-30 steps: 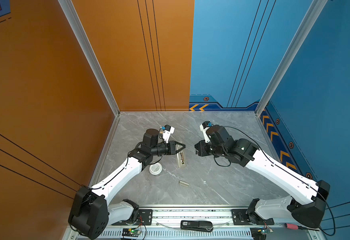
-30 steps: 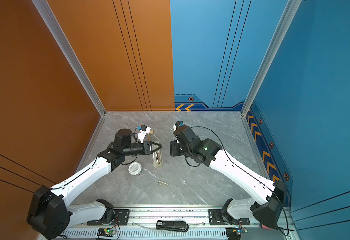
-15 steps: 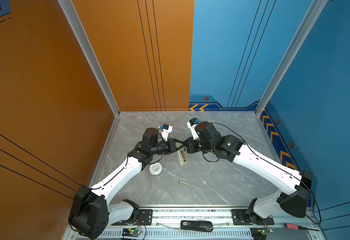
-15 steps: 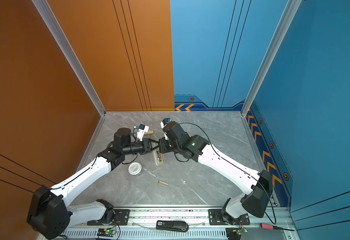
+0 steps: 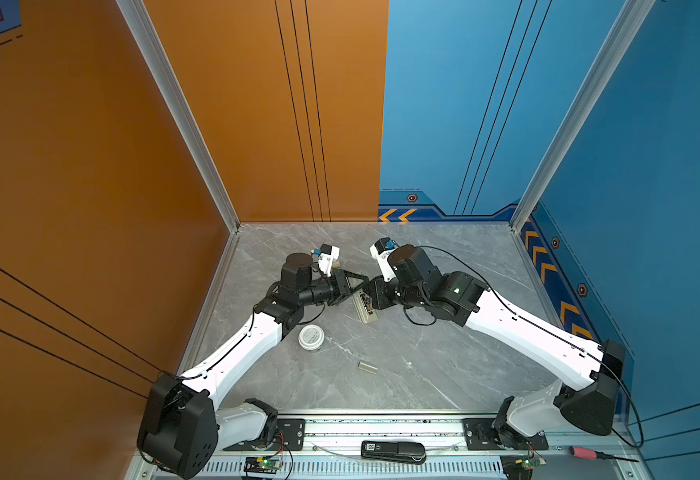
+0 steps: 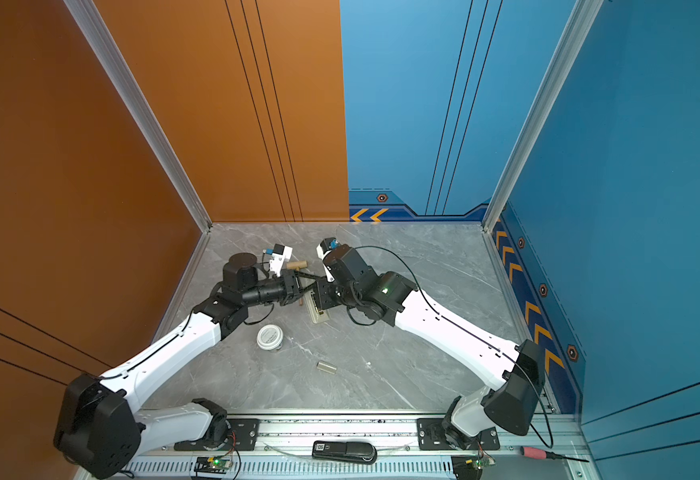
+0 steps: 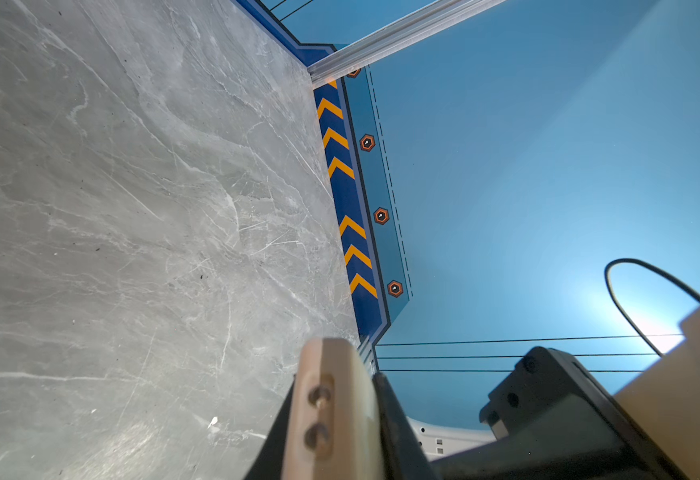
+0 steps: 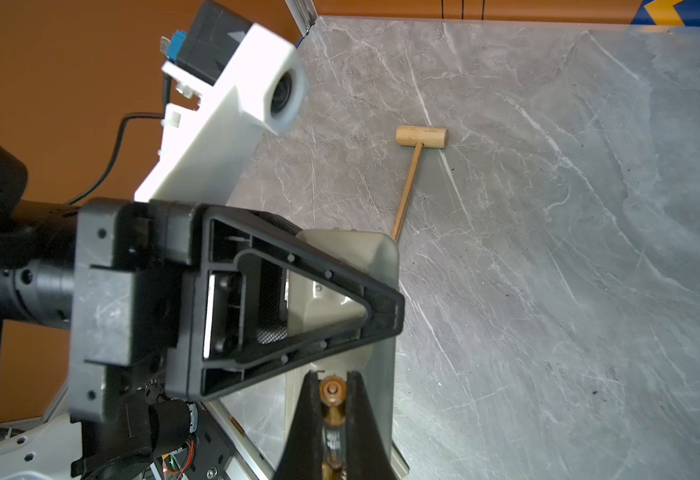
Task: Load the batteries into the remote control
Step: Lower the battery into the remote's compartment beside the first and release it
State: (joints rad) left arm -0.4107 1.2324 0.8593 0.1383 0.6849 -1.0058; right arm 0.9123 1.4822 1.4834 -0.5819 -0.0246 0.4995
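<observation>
The remote control (image 5: 367, 311) (image 6: 318, 312) is held beige back up above the middle of the table. My left gripper (image 5: 363, 279) (image 6: 311, 279) is shut on its far end; in the left wrist view the remote control (image 7: 331, 415) fills the left gripper (image 7: 336, 376). My right gripper (image 5: 367, 291) (image 6: 318, 291) (image 8: 331, 376) is shut on a battery (image 8: 331, 394), black with a gold end. It hangs just over the remote control (image 8: 381, 257), tip to tip with the left gripper's fingers (image 8: 298, 291).
A wooden mallet (image 8: 421, 137) (image 6: 297, 264) lies behind the grippers. A white round jar (image 5: 311, 337) and a small beige-grey piece (image 5: 367, 367) sit nearer the front. A black device (image 5: 394, 449) and a red-handled screwdriver (image 5: 585, 452) rest on the front rail.
My right arm has swung left across the table until its gripper meets the left gripper over the remote control. The left arm has stayed put.
</observation>
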